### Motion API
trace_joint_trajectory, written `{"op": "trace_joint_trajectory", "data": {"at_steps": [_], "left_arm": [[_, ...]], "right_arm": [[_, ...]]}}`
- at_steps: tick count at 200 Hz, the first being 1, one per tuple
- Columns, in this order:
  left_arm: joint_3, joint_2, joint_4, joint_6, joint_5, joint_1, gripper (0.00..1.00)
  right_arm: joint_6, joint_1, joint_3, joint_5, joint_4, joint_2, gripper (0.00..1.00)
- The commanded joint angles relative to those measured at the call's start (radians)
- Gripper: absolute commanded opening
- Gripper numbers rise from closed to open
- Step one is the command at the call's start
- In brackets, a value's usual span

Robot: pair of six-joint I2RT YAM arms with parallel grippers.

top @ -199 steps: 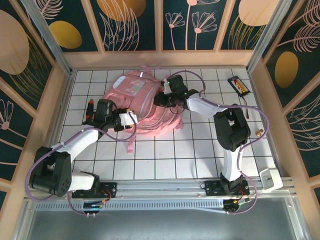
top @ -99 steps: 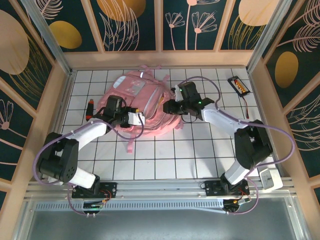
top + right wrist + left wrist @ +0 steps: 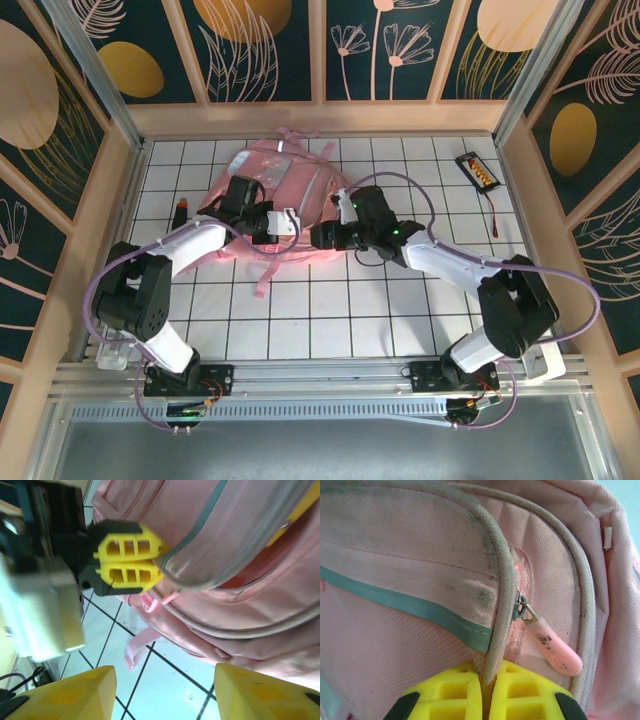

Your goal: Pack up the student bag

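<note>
The student bag [image 3: 270, 175], a large soft pink backpack, lies at the back middle of the tiled table. My left gripper [image 3: 290, 222] is at its near edge, shut on the grey piping beside a zip. In the left wrist view the yellow pads [image 3: 455, 697] pinch that piping, with a pink zip pull [image 3: 555, 651] just to the right on the student bag [image 3: 395, 650]. My right gripper [image 3: 320, 237] is close by on the right, open. In its own view the right gripper [image 3: 162, 692] holds nothing and faces the student bag [image 3: 250, 595] and the left gripper [image 3: 131, 562].
A small red and black item [image 3: 181, 213] lies left of the bag. A black case with orange parts [image 3: 476, 170] sits at the back right, and a small brass piece [image 3: 517, 266] lies near the right wall. Pink straps [image 3: 262, 278] trail toward me.
My left gripper moved right onto the bag and shut on its edge piping. My right gripper rose a little and moved toward the near edge and opened.
</note>
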Motion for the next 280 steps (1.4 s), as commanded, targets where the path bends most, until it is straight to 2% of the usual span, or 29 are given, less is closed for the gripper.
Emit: {"op": "trace_joint_trajectory", "data": {"at_steps": [1, 29, 49, 62, 74, 88, 103, 121, 167, 246, 280], "left_arm": [[0.053, -0.013, -0.016, -0.11, 0.143, -0.005, 0.0], [0.101, -0.006, -0.005, -0.255, 0.203, -0.005, 0.0], [0.118, 0.005, 0.012, -0.323, 0.225, -0.005, 0.0], [0.122, 0.01, 0.02, -0.347, 0.255, -0.005, 0.0], [0.123, 0.014, 0.023, -0.365, 0.287, -0.005, 0.0], [0.124, 0.021, 0.014, -0.366, 0.312, -0.005, 0.0], [0.121, 0.029, 0.018, -0.382, 0.327, -0.005, 0.0], [0.119, 0.041, 0.037, -0.433, 0.356, -0.004, 0.0], [0.115, 0.055, 0.094, -0.532, 0.407, -0.003, 0.0], [0.132, 0.057, 0.104, -0.567, 0.407, -0.002, 0.0], [0.124, 0.058, 0.116, -0.564, 0.417, -0.002, 0.0]], "right_arm": [[0.061, 0.015, 0.025, -0.021, 0.053, 0.052, 0.57], [0.11, 0.054, 0.092, 0.102, 0.029, 0.087, 0.62], [0.188, 0.07, 0.121, 0.22, 0.017, 0.111, 0.61], [0.217, 0.084, 0.115, 0.258, 0.057, 0.118, 0.57], [0.231, 0.099, 0.114, 0.294, 0.078, 0.121, 0.5], [0.234, 0.117, 0.136, 0.341, 0.061, 0.124, 0.42], [0.231, 0.139, 0.176, 0.426, -0.002, 0.122, 0.38], [0.207, 0.169, 0.215, 0.542, -0.074, 0.12, 0.37], [0.209, 0.188, 0.237, 0.712, -0.145, 0.173, 0.36], [0.302, 0.197, 0.275, 0.807, -0.259, 0.219, 0.37], [0.322, 0.208, 0.3, 0.868, -0.28, 0.227, 0.32]]}}
